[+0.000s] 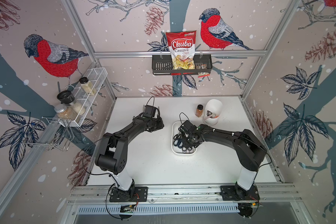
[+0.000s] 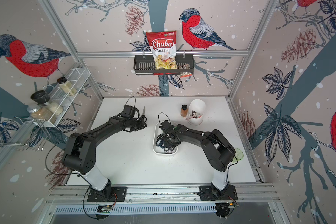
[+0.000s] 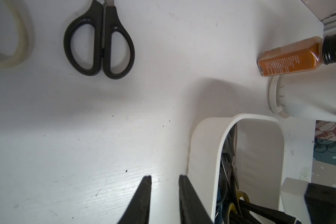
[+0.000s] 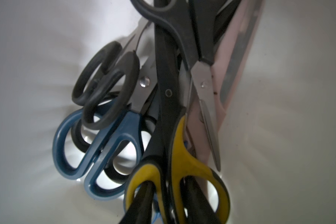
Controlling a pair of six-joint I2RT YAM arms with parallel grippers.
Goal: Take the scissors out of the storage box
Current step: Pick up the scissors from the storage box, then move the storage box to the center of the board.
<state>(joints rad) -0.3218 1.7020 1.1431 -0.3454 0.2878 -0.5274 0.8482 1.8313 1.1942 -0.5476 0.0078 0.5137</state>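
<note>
We're looking down on the white worktop (image 1: 153, 166), with both black arms reaching in from the near edge. The right arm (image 1: 221, 135) bends down into the storage box (image 1: 182, 153), the shallow white tray a little right of the middle, seen in both top views (image 2: 164, 153). The left arm (image 1: 124, 133) hangs over bare worktop just beside the box's wall. Behind the box stands a white cup (image 1: 212, 109). Inside the box the scissors (image 4: 144, 85) lie heaped across one another: a black pair (image 4: 132, 73) sits on a dark blue pair (image 4: 122, 126), and a black-and-yellow pair (image 4: 178, 155) runs alongside. Out on the worktop lie a black-handled pair (image 3: 99, 40) and, near it, a cream handle loop (image 3: 10, 38). A brown spice bottle (image 1: 199, 111) stands just beside the cup. The left tool (image 3: 164, 177) shows a narrow gap with nothing in it. The right tool (image 4: 169, 211) has a finger in each yellow loop, straddling the handle's middle, and we can't tell whether it's clamped.
</note>
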